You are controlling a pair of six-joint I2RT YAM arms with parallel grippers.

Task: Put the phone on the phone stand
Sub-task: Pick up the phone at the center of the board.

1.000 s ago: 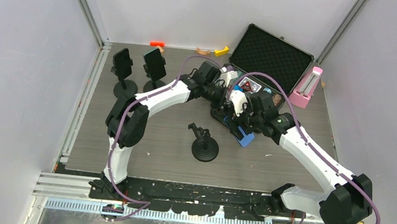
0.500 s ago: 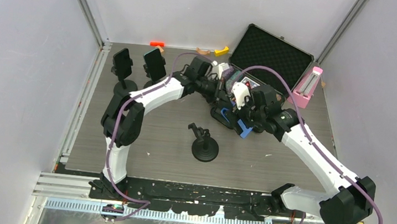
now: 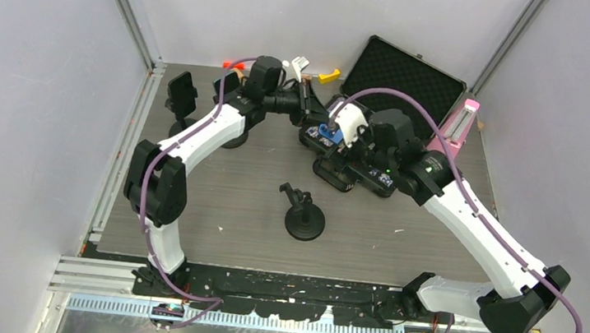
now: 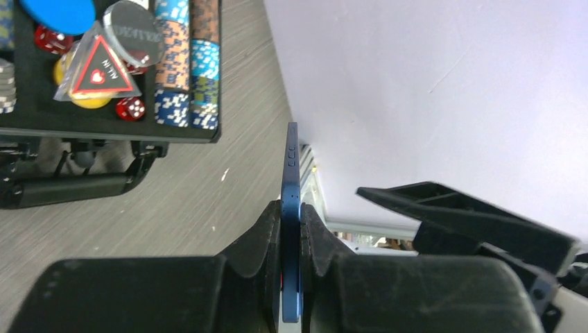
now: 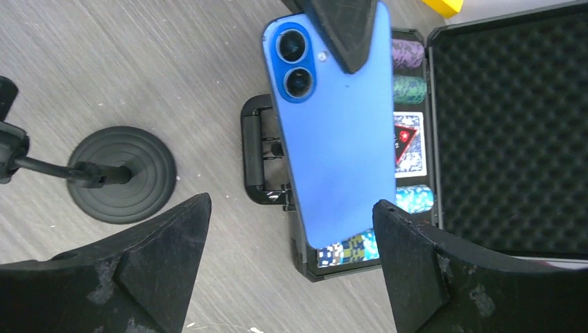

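The phone (image 5: 340, 132) is blue, with two camera lenses on its back. My left gripper (image 4: 291, 215) is shut on it, and its edge (image 4: 290, 173) shows pinched between the two pads. In the top view the phone (image 3: 328, 131) hangs above the table in front of the open case, held by the left gripper (image 3: 308, 106). My right gripper (image 5: 290, 206) is open, one finger on each side of the phone's lower end, not touching it. The empty black phone stand (image 3: 304, 217) is on the table in the middle, and appears at the left as the stand (image 5: 121, 173) in the right wrist view.
An open black case (image 3: 404, 83) with poker chips and dice (image 4: 173, 62) lies at the back right. A pink object (image 3: 456, 127) is beside it. Two more stands holding dark phones (image 3: 182, 97) (image 3: 230, 85) are at the back left. Small coloured pieces (image 3: 330, 75) lie along the back edge.
The phone has risen from low over the middle of the table toward the back, carried by the left gripper. The right jaws have spread wider. The left arm has swung back and left.
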